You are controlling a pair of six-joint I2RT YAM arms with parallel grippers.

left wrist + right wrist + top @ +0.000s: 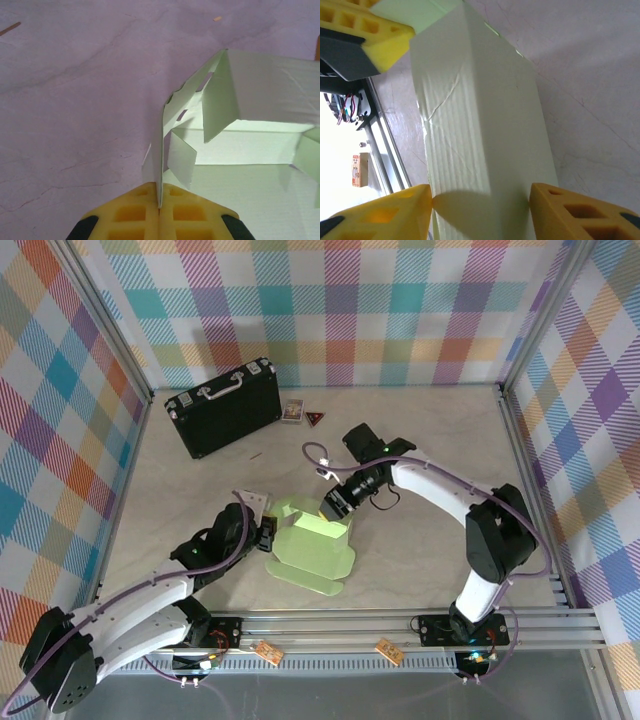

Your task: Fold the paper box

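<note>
The paper box [312, 546] is pale green card, partly folded, lying mid-table with its left and far walls raised. My left gripper [267, 533] is shut on the upright left wall. In the left wrist view its yellow fingers [135, 215] pinch that thin edge, with my left gripper [160, 202] at the bottom and the paper box [245, 165] open to the right, flaps bent inward. My right gripper [336, 504] hovers at the far wall. In the right wrist view my right gripper [480, 205] is open, with a broad panel of the paper box [480, 120] lying between its spread fingers.
A black briefcase [222, 405] lies at the back left, with a small card packet [292, 411] and a red triangle [315, 419] beside it. An aluminium rail [400, 623] runs along the near edge. Plaid walls close in three sides.
</note>
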